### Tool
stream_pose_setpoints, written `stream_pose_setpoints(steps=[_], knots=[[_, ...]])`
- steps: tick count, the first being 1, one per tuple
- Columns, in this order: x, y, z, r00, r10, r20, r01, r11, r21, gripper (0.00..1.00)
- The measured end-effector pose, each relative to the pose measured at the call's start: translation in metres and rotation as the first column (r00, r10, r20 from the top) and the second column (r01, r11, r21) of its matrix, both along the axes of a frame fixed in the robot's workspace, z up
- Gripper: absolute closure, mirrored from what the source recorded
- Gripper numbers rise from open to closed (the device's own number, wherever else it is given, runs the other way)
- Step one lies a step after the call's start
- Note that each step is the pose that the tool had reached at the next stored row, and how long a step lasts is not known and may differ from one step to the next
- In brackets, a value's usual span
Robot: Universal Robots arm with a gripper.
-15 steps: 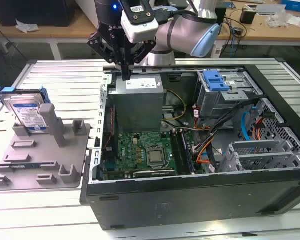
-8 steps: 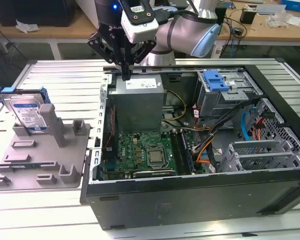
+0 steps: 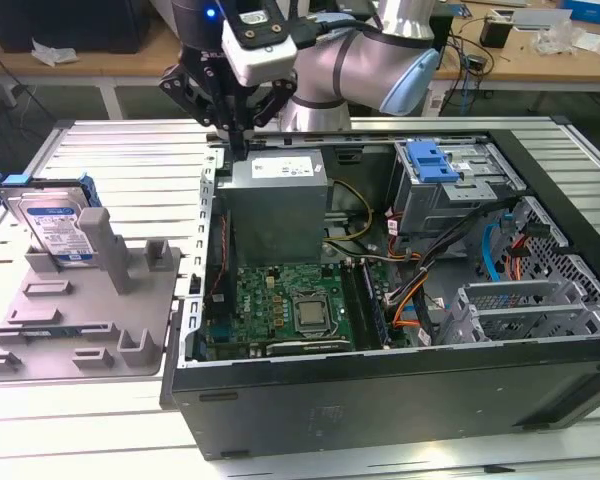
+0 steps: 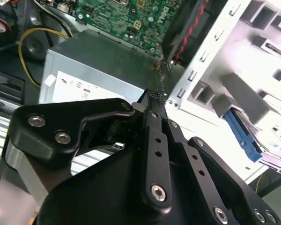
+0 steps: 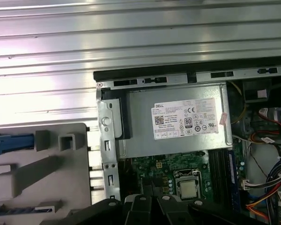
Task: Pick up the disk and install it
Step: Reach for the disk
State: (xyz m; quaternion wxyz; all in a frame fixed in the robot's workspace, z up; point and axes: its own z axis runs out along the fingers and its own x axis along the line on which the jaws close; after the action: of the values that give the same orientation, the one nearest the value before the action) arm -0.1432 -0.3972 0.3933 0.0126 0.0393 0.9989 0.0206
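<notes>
Gripper (image 3: 238, 146) is clenched on nothing. Its 2 fingers (image 4: 154, 99) meet at the tips. It hangs at upper centre of the exterior view, over the rear edge of the open computer case (image 3: 380, 388), just above the grey power supply (image 3: 275, 205).

Disk (image 3: 52, 228) stands on edge in the grey fixture (image 3: 80, 320) at the exterior view's left, well apart from the gripper.
</notes>
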Motion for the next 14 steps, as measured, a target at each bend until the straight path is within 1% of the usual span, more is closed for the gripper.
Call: stream_pose_setpoints(steps=[2,4,6,7,8,12,14], knots=[[-0.012,0.0022,0.0,1.0,-0.002,0.0,0.002,1.0,0.0,0.89],[-0.018,0.0036,0.0,1.0,-0.003,0.0,0.003,1.0,0.0001,0.89],[-0.028,0.0058,-0.0001,1.0,-0.004,0.0,0.004,1.0,-0.0003,0.89],[-0.03,0.0064,-0.0001,1.0,-0.004,0.0,0.004,1.0,-0.0005,0.89],[-0.038,0.0079,-0.0003,1.0,-0.004,0.0,0.004,1.0,-0.0012,0.89],[-0.053,0.0111,-0.0007,1.0,-0.004,0.0,0.004,1.0,-0.0022,0.89],[-0.063,0.0133,-0.0009,1.0,-0.005,0.0,0.005,1.0,-0.0028,0.89]])
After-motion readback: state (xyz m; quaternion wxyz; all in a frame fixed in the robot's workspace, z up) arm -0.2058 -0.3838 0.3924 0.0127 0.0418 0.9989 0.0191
